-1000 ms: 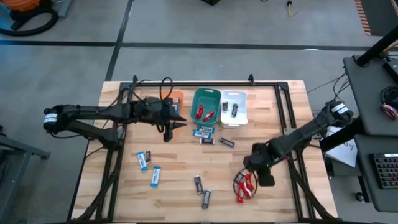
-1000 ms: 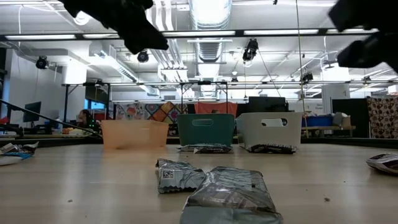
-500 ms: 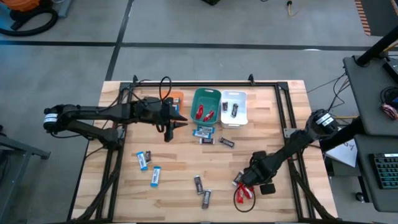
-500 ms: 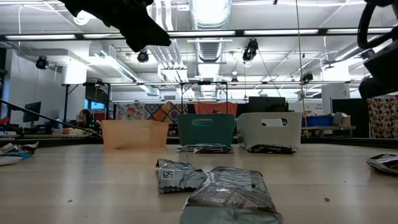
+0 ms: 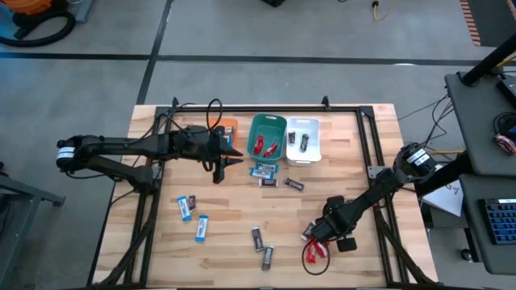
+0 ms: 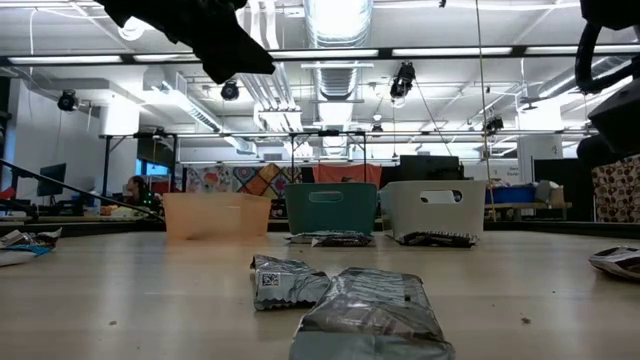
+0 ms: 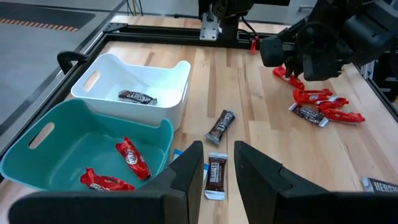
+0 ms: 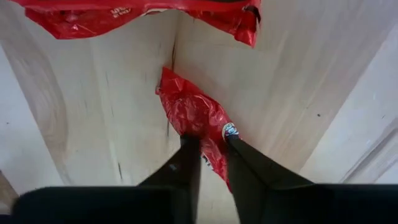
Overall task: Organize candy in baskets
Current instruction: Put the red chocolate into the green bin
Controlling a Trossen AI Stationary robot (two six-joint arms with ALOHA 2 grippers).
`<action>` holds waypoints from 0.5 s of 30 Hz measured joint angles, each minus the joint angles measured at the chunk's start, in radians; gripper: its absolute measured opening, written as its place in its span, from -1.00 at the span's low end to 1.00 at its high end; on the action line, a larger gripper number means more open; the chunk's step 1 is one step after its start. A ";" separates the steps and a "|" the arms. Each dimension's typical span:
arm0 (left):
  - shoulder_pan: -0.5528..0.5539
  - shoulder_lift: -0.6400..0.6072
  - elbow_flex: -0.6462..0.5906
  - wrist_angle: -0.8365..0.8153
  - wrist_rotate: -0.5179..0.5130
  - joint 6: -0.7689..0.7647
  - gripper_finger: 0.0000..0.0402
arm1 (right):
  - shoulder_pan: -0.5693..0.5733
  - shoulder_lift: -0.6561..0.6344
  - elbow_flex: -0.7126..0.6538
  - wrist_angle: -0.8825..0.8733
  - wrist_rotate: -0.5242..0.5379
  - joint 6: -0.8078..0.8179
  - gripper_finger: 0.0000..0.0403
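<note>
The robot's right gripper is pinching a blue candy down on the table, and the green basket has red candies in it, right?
Not quite. The candy in the right gripper is red, not blue; the right wrist view shows the fingers closed on its red wrapper on the table. The rest holds: the green basket has red candies in it.

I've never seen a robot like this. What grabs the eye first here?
The right gripper is down on the table's near right part, its fingers pinching a red candy from a small red pile. At the far edge stand three baskets: orange, teal, white.
</note>
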 joint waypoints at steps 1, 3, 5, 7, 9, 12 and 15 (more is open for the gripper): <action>0.000 0.000 0.000 0.000 0.000 0.000 -0.62 | 0.000 0.000 0.000 0.001 0.000 0.000 -0.81; 0.000 0.000 0.000 0.000 0.000 0.000 -0.62 | 0.000 0.001 0.000 0.001 0.001 0.000 -0.92; 0.000 0.000 0.000 0.000 0.000 0.000 -0.63 | 0.000 0.001 0.000 0.004 0.002 0.004 -0.94; 0.000 0.000 0.000 0.000 0.000 0.000 -0.63 | 0.000 0.001 0.000 0.005 0.003 0.007 -0.95; 0.000 0.000 0.000 0.000 0.000 0.000 -0.63 | 0.000 -0.006 0.004 0.007 0.007 0.010 -0.96; 0.000 0.000 0.000 0.000 0.000 0.000 -0.63 | 0.000 -0.036 0.015 0.014 0.028 0.037 -0.96; 0.000 0.000 0.000 0.000 0.000 0.000 -0.63 | 0.000 -0.081 0.021 0.013 0.070 0.073 -0.96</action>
